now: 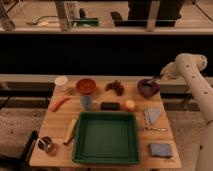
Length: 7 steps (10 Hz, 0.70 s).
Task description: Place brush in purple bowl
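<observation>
**Settling the brush into the purple bowl**

You are holding the gripper (pixel 158 78) at the purple bowl's (pixel 148 93) upper right rim; I cannot tell whether it is gripping or released. The brush (pixel 150 81) seems to be lying inside that bowl. Be lowering gently and releasing only over its centre.

The robot's arm (pixel 200 92) is showing smooth off-white shells, its tubular links swelling into rounded, bulbous joints. The upper link is catching the light and looking pale, and the lower one is appearing as a thick column along the right edge. The arm is narrowing into a darker gripper (pixel 156 78), which is sitting just over the purple bowl (pixel 148 89).
</observation>
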{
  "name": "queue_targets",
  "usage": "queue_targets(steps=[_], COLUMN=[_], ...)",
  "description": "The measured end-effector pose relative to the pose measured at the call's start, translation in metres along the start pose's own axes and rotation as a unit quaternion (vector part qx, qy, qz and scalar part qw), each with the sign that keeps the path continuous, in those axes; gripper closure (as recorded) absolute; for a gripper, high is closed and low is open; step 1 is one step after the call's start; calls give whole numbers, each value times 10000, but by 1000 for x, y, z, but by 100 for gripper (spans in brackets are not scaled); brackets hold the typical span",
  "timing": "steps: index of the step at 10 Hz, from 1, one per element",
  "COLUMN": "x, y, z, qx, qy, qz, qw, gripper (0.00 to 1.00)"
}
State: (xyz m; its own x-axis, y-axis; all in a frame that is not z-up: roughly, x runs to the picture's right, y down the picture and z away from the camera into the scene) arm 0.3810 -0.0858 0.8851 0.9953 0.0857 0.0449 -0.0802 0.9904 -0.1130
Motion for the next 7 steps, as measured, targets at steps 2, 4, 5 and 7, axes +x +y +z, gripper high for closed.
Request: queue_targets(steps=[2,4,5,7], x=[7,21,21,22], y=[-2,-6,-8,-6], z=[6,11,16,28], qx=[57,109,125,143], qy=[111,223,239,283], qz=[27,99,121,156], qw=[9999,9996,9996,9994], gripper=[100,100,100,100])
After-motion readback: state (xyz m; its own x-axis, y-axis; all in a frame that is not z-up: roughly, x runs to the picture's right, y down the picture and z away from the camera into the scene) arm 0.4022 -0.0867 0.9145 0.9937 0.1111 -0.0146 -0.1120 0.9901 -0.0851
